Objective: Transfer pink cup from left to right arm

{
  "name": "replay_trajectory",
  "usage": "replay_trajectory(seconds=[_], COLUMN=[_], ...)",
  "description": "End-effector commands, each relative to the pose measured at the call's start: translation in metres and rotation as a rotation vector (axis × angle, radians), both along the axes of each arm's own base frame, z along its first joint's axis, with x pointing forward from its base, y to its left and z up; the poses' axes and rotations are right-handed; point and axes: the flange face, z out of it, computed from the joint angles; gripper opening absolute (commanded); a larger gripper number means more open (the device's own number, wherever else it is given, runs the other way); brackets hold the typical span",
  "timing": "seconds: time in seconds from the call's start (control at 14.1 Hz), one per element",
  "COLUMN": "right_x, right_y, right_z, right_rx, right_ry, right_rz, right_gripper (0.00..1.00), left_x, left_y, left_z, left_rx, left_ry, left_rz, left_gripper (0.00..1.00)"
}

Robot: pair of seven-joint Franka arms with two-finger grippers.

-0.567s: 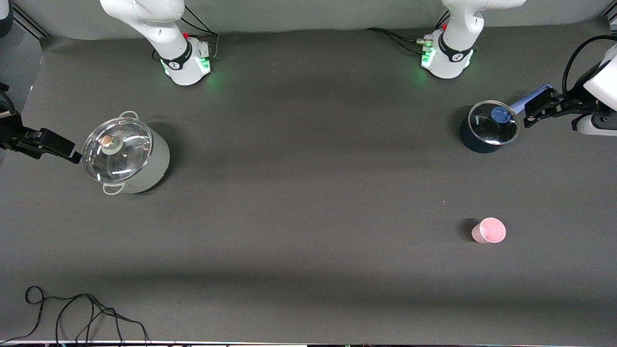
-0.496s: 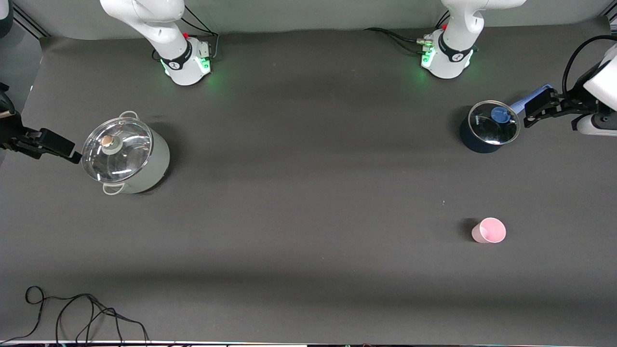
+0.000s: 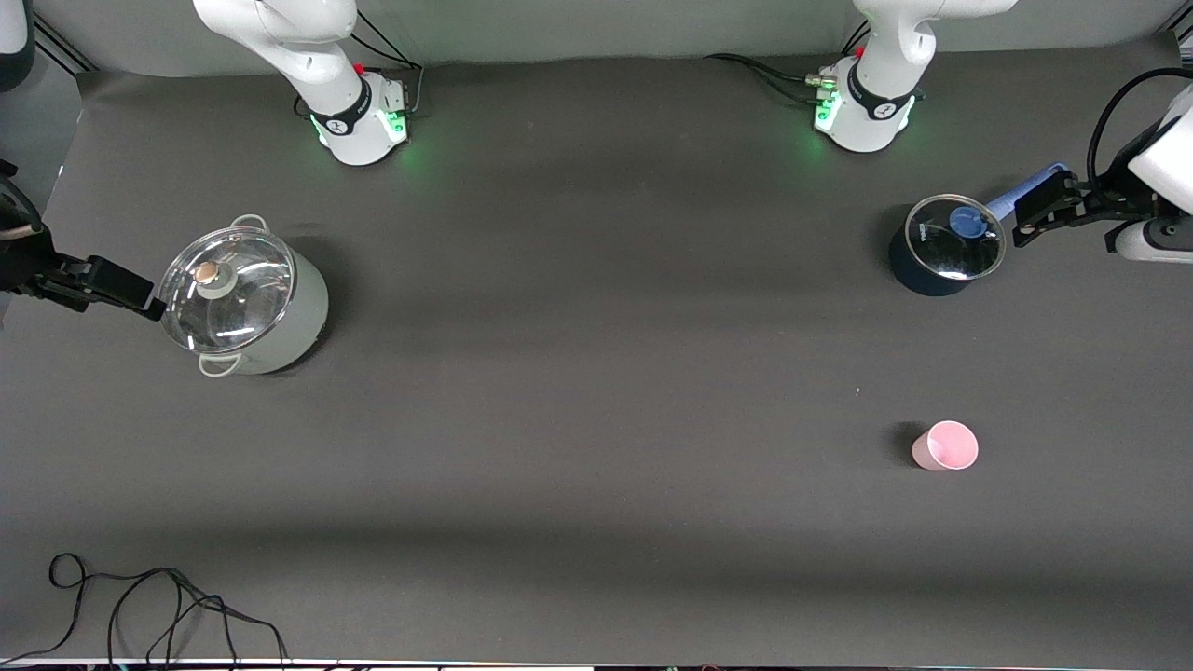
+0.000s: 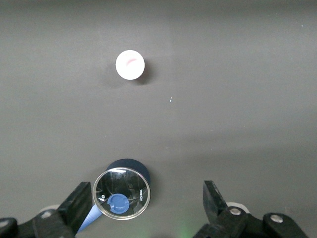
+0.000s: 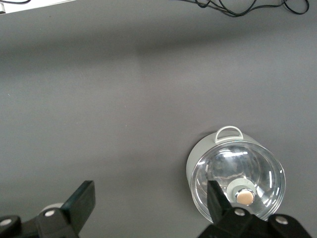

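The pink cup stands upright on the dark table, toward the left arm's end and nearer to the front camera than the small dark-blue pot. It also shows in the left wrist view. My left gripper hangs open and empty over the blue pot's handle, well apart from the cup; its jaws stand wide in the left wrist view. My right gripper is open and empty beside the steel pot, with its jaws wide in the right wrist view.
The steel pot with a glass lid stands toward the right arm's end. The blue pot carries a glass lid with a blue knob. A loose black cable lies at the table edge nearest the front camera.
My right gripper has shifted slightly downward. The left arm and the pink cup have not moved.
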Motion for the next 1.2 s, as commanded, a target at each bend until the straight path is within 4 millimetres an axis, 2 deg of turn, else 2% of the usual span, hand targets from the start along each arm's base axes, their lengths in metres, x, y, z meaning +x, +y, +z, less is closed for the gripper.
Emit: replay_trajectory(seconds=[0.0,0.14,0.21,0.35,0.5,0.64,0.78,0.92,1.13], right_x=[0.000,0.000,0.001,0.000,0.000,0.000,0.000,0.000,0.000], right_y=[-0.001,0.000,0.001,0.000,0.000,-0.001,-0.001,0.000,0.000], right_z=[0.003,0.002,0.001,0.002,0.002,0.002,0.002,0.001,0.001], right_rx=[-0.023,-0.023,-0.023,-0.023,-0.023,-0.023,-0.023,-0.022,-0.022], right_ry=[0.007,0.008,0.010,0.009,0.009,0.009,0.009,0.012,0.012], right_rz=[0.014,0.009,0.008,0.008,0.008,0.006,0.006,0.008,0.008], right_gripper=[1.00,1.00,1.00,1.00,1.00,1.00,1.00,1.00,1.00], left_x=[-0.003,-0.001,0.004,0.012,0.023,0.032,0.044,0.057,0.075], left_y=[-0.002,-0.002,0.000,0.012,0.046,0.077,0.113,0.158,0.223], left_z=[0.009,0.012,0.013,0.021,0.022,0.010,-0.012,-0.046,-0.129], left_rx=[0.016,0.016,0.016,0.015,0.007,-0.064,-0.142,-0.263,-0.455], left_ry=[-0.011,-0.033,-0.050,-0.115,-0.181,-0.217,-0.252,-0.315,-0.441], left_rz=[-0.010,-0.016,-0.073,-0.321,-0.493,-0.574,-0.660,-0.754,-0.851], left_gripper=[1.00,1.00,1.00,1.00,1.00,1.00,1.00,1.00,1.00])
